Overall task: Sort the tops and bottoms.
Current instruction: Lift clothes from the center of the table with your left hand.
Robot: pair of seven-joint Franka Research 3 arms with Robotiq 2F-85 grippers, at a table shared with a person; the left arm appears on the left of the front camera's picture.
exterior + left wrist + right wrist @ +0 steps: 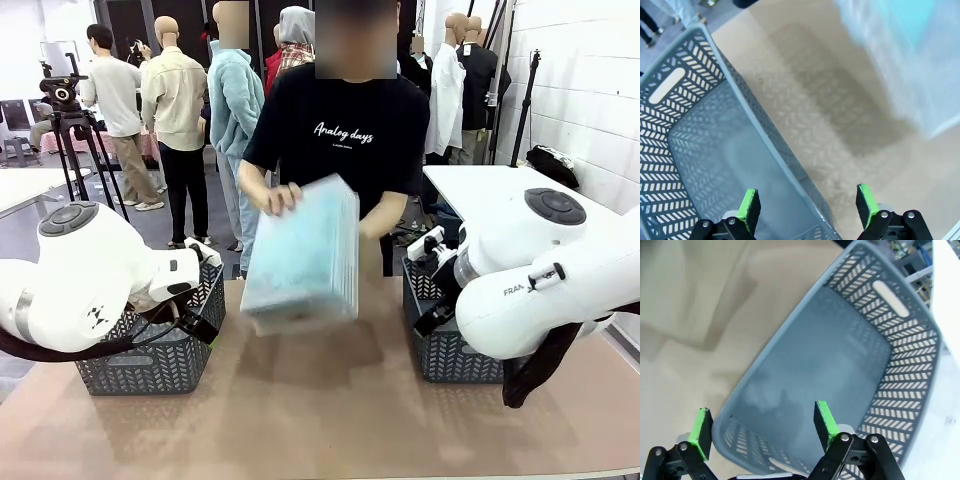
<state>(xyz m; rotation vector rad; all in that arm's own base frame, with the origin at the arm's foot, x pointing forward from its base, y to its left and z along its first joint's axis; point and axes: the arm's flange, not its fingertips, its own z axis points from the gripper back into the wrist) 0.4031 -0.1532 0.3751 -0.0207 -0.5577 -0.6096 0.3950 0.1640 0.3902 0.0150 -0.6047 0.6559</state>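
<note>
Nearest the camera, two white robot arms frame the scene, the left arm (70,280) and the right arm (540,290), each moving over a grey plastic basket. The left gripper (807,202) has its green-padded fingers spread wide and holds nothing; it hangs over the rim of the left basket (685,150), which looks empty. The right gripper (763,427) is likewise spread wide and empty-handed above the right basket (900,340), also bare inside.

Beyond them, a person (340,130) in a black T-shirt holds a stack of folded clothes (305,255), pale blue-green and motion-blurred, tilted on edge over the middle of the brown table (320,420). One hand (278,198) grips its top corner. Tops and bottoms cannot be told apart in the blur.

Sorting has likely not begun. The sound approach is to wait until the stack lies flat and the hands withdraw, then pinch only the uppermost garment at a folded edge, checking for denim seams before choosing a basket.
</note>
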